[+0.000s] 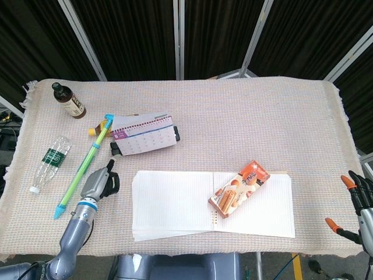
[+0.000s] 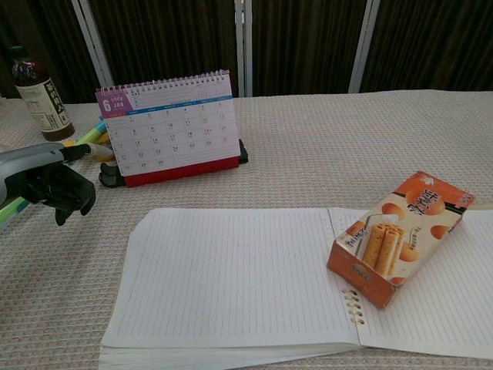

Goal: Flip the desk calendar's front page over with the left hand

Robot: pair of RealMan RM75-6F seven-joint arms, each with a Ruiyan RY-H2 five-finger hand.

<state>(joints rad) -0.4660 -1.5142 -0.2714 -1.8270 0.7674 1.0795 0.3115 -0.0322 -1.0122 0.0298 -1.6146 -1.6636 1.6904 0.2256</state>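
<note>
Water bottle point(image 1: 50, 161), right robot hand point(image 1: 356, 205): head view only.

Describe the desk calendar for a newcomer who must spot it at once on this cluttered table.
On the woven table cloth, look to the far left part, beyond the open notebook. The calendar stands there upright, tent-like, beside a long green pen. Alone among its neighbours it has a spiral-bound top edge, a date grid and a red base.

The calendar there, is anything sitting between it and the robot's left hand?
Nothing visible lies between them. The left hand hovers just short of the desk calendar; the green pen runs alongside, left of that path.
</note>
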